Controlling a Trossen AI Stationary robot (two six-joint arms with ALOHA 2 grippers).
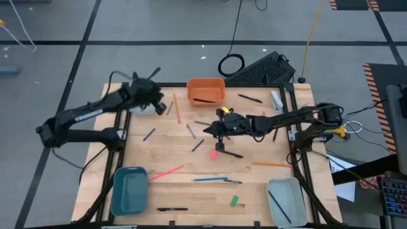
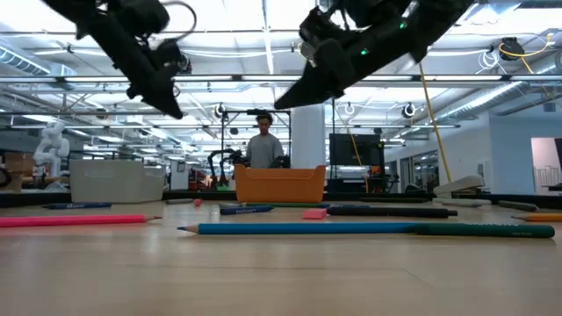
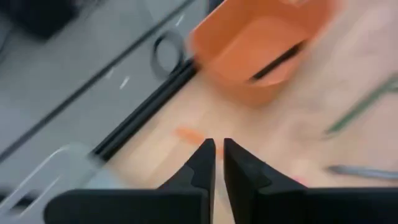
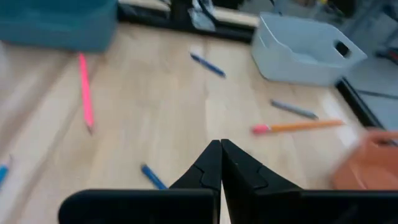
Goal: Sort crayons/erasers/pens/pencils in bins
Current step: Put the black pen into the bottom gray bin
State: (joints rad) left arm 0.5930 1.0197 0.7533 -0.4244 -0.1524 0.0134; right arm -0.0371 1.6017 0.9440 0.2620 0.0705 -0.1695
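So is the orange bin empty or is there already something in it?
Not empty. The orange bin holds one slim dark stick, likely a pen, lying across its floor in the high view; the left wrist view shows it too.

The table (image 1: pixel 191 172) has a light wood top in a dark metal frame. It stands on a grey floor (image 1: pixel 127 25) marked with dark tape lines. A black cable coil (image 1: pixel 231 64) lies on the floor. Beyond the table, the room is open, with ceiling strip lights (image 2: pixel 263 17), a white pillar (image 2: pixel 309 136) and a person (image 2: pixel 264 145) standing.
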